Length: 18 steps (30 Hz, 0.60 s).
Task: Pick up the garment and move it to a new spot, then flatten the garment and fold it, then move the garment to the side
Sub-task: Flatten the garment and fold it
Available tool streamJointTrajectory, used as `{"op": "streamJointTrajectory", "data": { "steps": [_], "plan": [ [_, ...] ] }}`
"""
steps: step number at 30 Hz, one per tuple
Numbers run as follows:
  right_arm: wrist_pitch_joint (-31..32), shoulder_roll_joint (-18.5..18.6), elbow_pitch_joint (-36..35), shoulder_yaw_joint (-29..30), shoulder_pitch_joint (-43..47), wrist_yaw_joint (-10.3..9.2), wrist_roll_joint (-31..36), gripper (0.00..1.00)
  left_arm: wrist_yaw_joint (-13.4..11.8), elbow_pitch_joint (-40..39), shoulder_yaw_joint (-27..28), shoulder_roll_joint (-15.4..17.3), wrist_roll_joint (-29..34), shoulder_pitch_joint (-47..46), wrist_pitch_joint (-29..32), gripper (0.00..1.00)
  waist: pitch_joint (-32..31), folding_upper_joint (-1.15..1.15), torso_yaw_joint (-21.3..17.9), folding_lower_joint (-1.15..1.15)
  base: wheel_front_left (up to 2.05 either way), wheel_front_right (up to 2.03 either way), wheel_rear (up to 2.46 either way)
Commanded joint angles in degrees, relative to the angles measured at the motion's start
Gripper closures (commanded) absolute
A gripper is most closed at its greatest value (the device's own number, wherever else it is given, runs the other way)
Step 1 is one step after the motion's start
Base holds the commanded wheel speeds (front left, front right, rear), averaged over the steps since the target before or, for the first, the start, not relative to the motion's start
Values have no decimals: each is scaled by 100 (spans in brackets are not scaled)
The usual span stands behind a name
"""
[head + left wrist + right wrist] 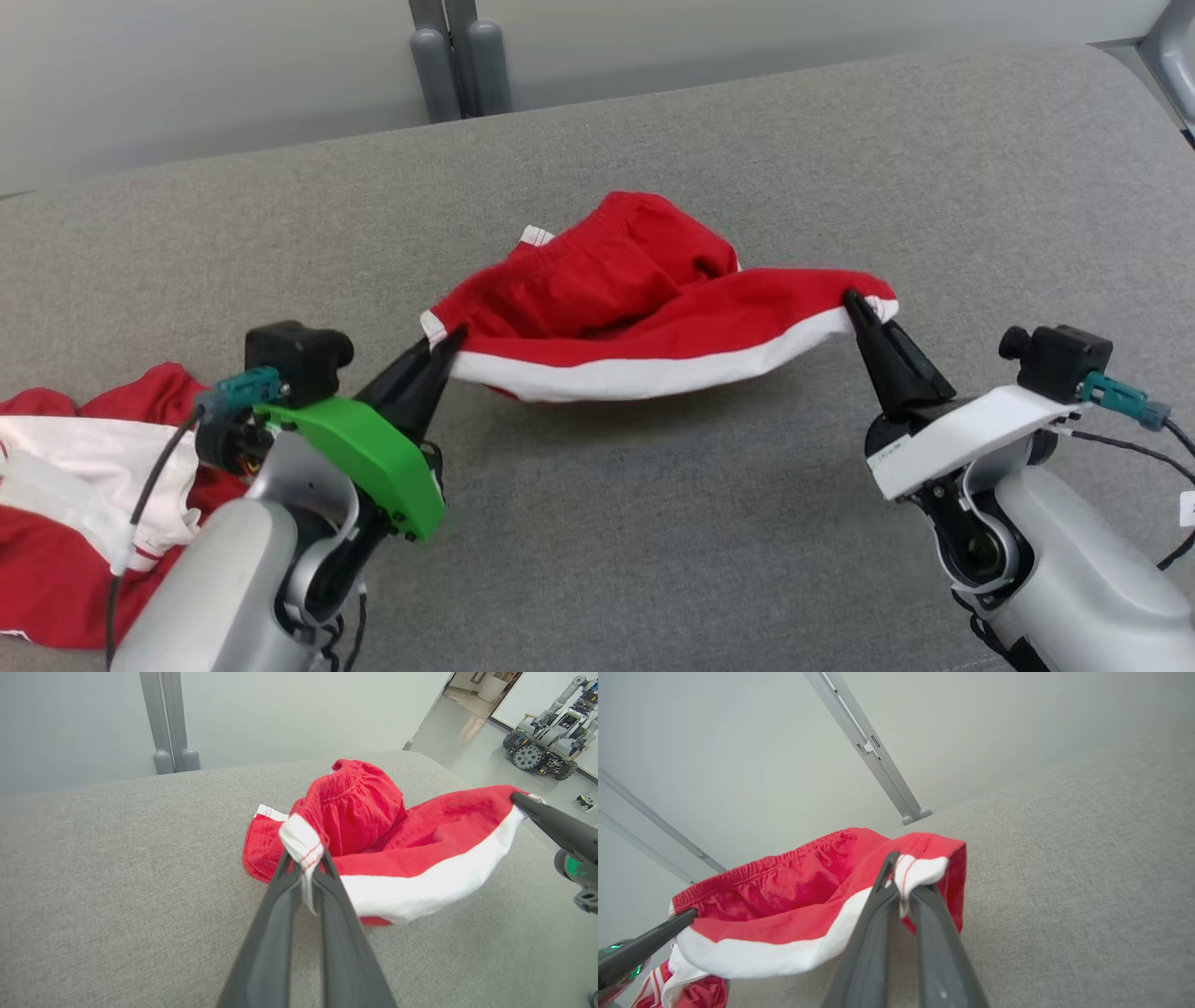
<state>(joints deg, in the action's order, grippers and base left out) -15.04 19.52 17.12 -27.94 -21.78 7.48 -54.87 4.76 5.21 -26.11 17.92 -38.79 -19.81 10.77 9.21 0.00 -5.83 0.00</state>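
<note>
Garment [644, 308] hangs stretched over the grey padded surface [653, 523] — left claw [448, 341] and right claw [851, 301] each clamped on a hem corner — so relocation seems in hand; next, lower it and spread it flat.

We reach forward and inward from both sides, our left gripper [455, 334] at lower left and our right gripper [851, 301] at lower right, each with its two dark fingers pinched together on one end of the garment [644, 308].
</note>
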Motion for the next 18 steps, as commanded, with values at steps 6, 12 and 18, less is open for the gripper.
{"op": "streamJointTrajectory", "data": {
  "steps": [6, 12, 18],
  "plan": [
    [-17, 183, -191, 0, -910, 2, -129, 100, 65, 352, 179, 172, -3, -1303, 415, 100, 328, 0, -23, 0, 0, 0, 0],
    [24, 317, 185, -85, -2499, 2, -663, 100, 113, 1367, 370, 175, 24, -2999, 762, 100, 957, 0, -48, 0, 0, 0, 0],
    [46, 467, 822, -103, -4205, -4, -1002, 100, 99, 2525, 609, 10, 6, -4738, 698, 100, 1521, 0, -4, 0, 0, 0, 0]
  ]
}}
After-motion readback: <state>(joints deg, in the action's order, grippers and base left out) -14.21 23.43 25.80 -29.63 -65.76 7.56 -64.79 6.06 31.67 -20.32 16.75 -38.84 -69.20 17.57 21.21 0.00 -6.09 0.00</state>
